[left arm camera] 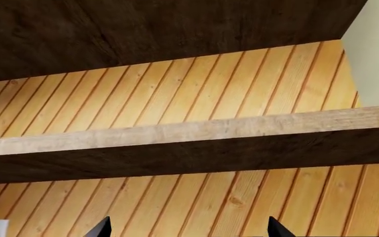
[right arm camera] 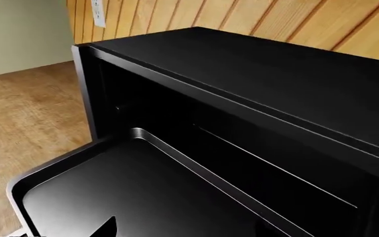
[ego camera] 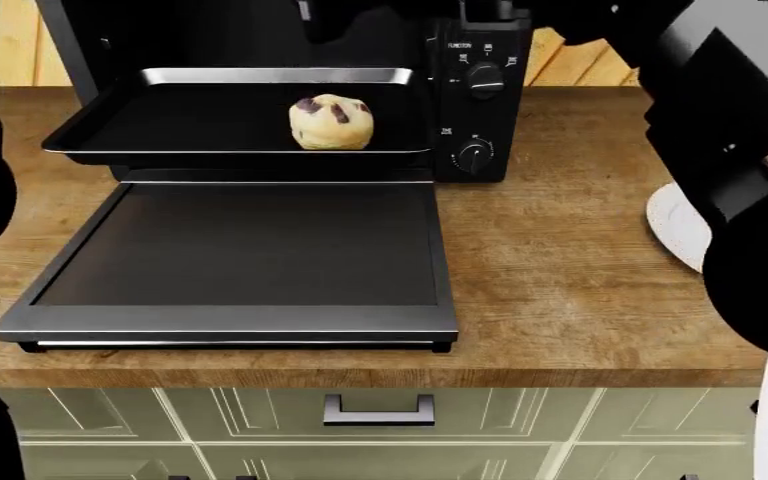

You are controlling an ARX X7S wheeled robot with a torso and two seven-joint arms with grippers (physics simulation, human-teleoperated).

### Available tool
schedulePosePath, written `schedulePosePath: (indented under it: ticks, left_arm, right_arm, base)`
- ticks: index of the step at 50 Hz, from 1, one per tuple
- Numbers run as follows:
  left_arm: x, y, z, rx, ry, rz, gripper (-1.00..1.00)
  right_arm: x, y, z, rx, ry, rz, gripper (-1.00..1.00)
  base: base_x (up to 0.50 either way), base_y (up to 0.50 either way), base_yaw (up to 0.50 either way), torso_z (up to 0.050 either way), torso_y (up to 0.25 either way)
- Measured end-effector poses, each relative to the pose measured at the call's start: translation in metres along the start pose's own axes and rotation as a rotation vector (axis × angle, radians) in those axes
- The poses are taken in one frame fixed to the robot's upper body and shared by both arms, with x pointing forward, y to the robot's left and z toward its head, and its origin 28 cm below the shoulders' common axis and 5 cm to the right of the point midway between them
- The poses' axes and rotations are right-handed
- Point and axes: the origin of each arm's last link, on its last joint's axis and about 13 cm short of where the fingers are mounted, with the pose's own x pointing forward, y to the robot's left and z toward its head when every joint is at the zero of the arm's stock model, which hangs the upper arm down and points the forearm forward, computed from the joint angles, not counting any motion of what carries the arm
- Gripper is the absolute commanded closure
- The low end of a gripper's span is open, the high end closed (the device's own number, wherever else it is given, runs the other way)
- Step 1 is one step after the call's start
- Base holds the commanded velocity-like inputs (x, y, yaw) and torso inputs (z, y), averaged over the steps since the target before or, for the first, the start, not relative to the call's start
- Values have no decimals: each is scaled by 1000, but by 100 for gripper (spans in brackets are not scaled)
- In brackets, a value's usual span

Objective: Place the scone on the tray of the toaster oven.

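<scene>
The scone (ego camera: 331, 122) is pale yellow with dark reddish-brown chunks; the tray (ego camera: 184, 125) and toaster oven (ego camera: 480, 90) are black; the table (ego camera: 571, 260) is brown woodgrain.

Countertop (ego camera: 584, 270): brown wood grain, running across the head view.
White plate (ego camera: 674, 228): at the counter's right side, only its rounded edge showing, the rest hidden.
Drawer fronts (ego camera: 518, 415): pale green panelled fronts below the counter edge.
Drawer handle (ego camera: 379, 410): a squared metal pull, centred under the counter.
Plank wall (left arm camera: 176, 94): orange-tan boards behind the counter.
Shelf (left arm camera: 196, 143): a wooden board crossing the planks.
Wall outlet (right arm camera: 98, 12): white, on the planks.
</scene>
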Motion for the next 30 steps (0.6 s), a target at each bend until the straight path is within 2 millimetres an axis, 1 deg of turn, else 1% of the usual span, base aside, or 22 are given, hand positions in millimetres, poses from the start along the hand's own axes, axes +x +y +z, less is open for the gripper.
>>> schedulePosePath:
  ticks: [9, 15, 21, 30]
  left_arm:
    - [5, -1, 21, 9, -45, -18, -100]
    - [3, -1, 30, 23, -51, -31, -100]
    - [-3, 5, 38, 52, -32, -39, -100]
    - [-19, 15, 50, 88, 32, -76, -100]
  right_arm:
    - [-11, -3, 14, 0, -114, -56, -100]
    - [-18, -7, 17, 10, -164, -111, -100]
    - [-27, -10, 10, 41, -170, -188, -100]
    - [-46, -5, -11, 96, -110, -266, -100]
  base:
    - [0, 0, 0, 0, 0]
    - [0, 0, 0, 0, 0]
    - [0, 0, 0, 0, 0]
    - [0, 0, 0, 0, 0]
